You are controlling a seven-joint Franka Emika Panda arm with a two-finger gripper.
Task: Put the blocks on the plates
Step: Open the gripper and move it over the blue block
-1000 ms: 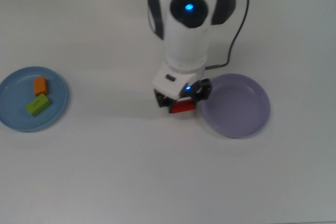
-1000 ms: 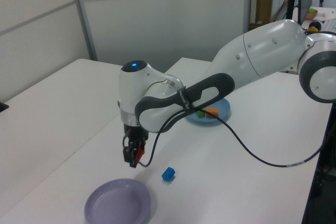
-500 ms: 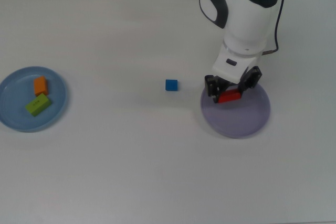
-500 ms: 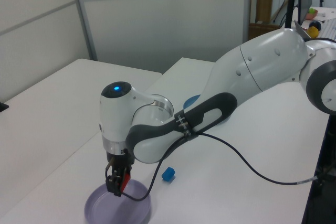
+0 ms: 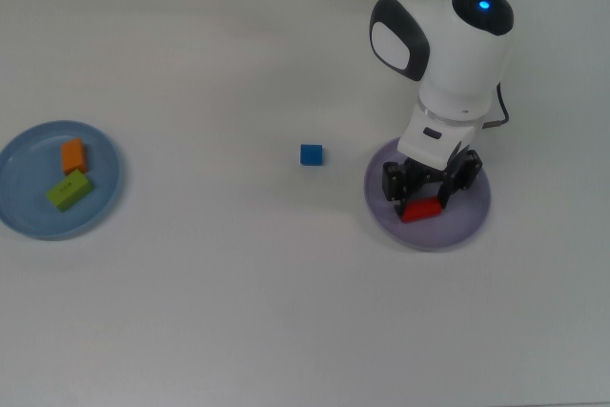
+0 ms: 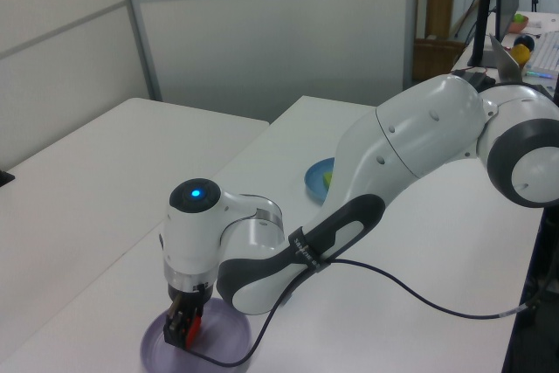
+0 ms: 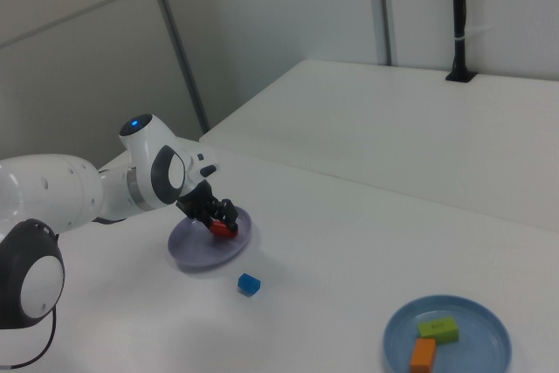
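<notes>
1. The gripper (image 5: 428, 192) is lowered over the lavender plate (image 5: 467, 221), its fingers spread just wider than the red block (image 5: 420, 210).
2. The red block is seen lying on the lavender plate.
3. The blue cube (image 5: 311, 154) is found on the table (image 5: 238, 312) near the lavender plate.
4. The orange block (image 5: 73, 154) and green block (image 5: 70, 190) are carried by the light blue plate (image 5: 24, 212), well apart from the lavender plate.

A small solid red oblong block (image 5: 422, 210) sits against a round pale lavender plate (image 5: 467, 219). The little cube (image 5: 311, 154) is plain blue. On the round light-blue plate (image 5: 29, 216) lie two oblongs — one orange (image 5: 73, 154), one lime green (image 5: 70, 190) — all on a plain white table (image 5: 238, 302). The arm (image 5: 448, 40) is white with dark grey joints and a glowing blue light; its gripper (image 5: 429, 188) is black.
</notes>
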